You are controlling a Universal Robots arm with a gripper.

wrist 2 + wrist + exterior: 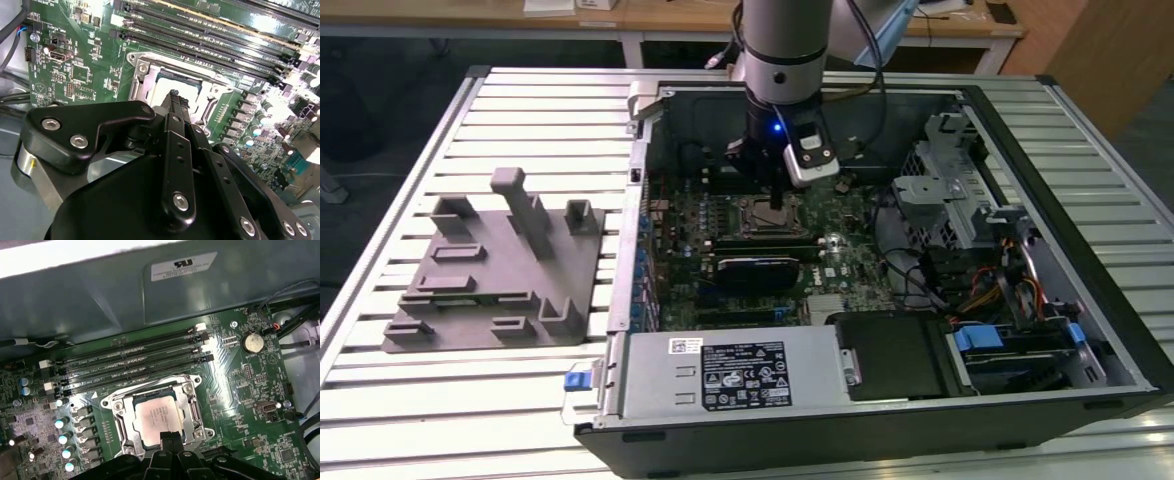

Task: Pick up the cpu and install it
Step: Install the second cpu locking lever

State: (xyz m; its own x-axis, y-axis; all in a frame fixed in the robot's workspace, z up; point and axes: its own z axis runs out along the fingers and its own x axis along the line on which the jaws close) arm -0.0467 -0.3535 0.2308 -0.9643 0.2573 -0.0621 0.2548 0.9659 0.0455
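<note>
Cpu (156, 419) lay flat in its socket on the green motherboard (854, 250), pale silver top facing up, with the metal socket frame (117, 412) around all four sides, as I watched in both wrist views (167, 86). I could not tell whether the frame was latched down.

The gripper (170, 436) hung over the socket with its two black fingers (175, 440) pressed together, clenched and carrying nothing. In the first wrist view the tips sat at the edge of the cpu nearest the camera; whether they touched the metal top I could not tell. In the second wrist view the same closed tips (175, 96) stood in front of the socket, partly hiding the chip.

Four long memory slots (135, 362) ran just beside the socket on the side away from the gripper, a round coin battery (252, 342) sat near their end, and a row of small capacitors (65, 437) lined another side of the socket.

From the exterior view, the arm reached down into the open computer case (1107, 330) from twelve o'clock, the gripper (777, 205) low over the board's middle. A black glossy component (754, 270) lay at six o'clock from the socket, and the power supply (720, 370) farther along at six o'clock by the case wall. The grey moulded fixture (494, 265) rested on the slatted table (400, 400) at nine o'clock from the case, well apart from the gripper.
</note>
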